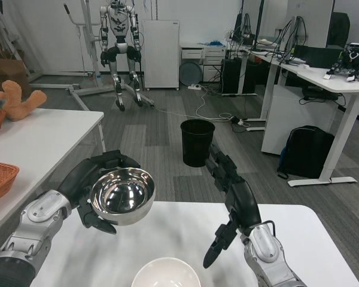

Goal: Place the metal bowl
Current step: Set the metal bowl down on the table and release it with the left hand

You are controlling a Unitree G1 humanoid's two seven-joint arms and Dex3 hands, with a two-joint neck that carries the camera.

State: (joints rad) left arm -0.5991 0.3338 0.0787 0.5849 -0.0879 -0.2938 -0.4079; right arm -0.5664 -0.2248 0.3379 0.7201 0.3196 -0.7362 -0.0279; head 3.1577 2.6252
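Head view: the left hand [99, 179] grips the metal bowl [122, 195], fingers wrapped round its far rim and under its left side. The bowl is held clear of the white table [173, 233], over the far left corner, and it tips toward the camera so that its shiny inside shows. The right hand [230, 191] holds nothing; its fingers are spread and mostly straight, reaching out past the table's far edge, with one finger hanging down over the tabletop.

A white bowl [166, 275] sits at the near edge, in front of and a little to the right of the metal one. To the left stands a second table with an orange basket [0, 179] at its near edge. A black bin [197, 142] stands on the floor beyond.

To set the bowl down well, the wrist should probably roll it level first, so that the base meets the table flat and does not rock. Lowering it onto the bare surface near where it hangs would keep it apart from the white bowl. The fingers under its side need to slip out sideways, or the bowl may drag or tip as the hand lets go.
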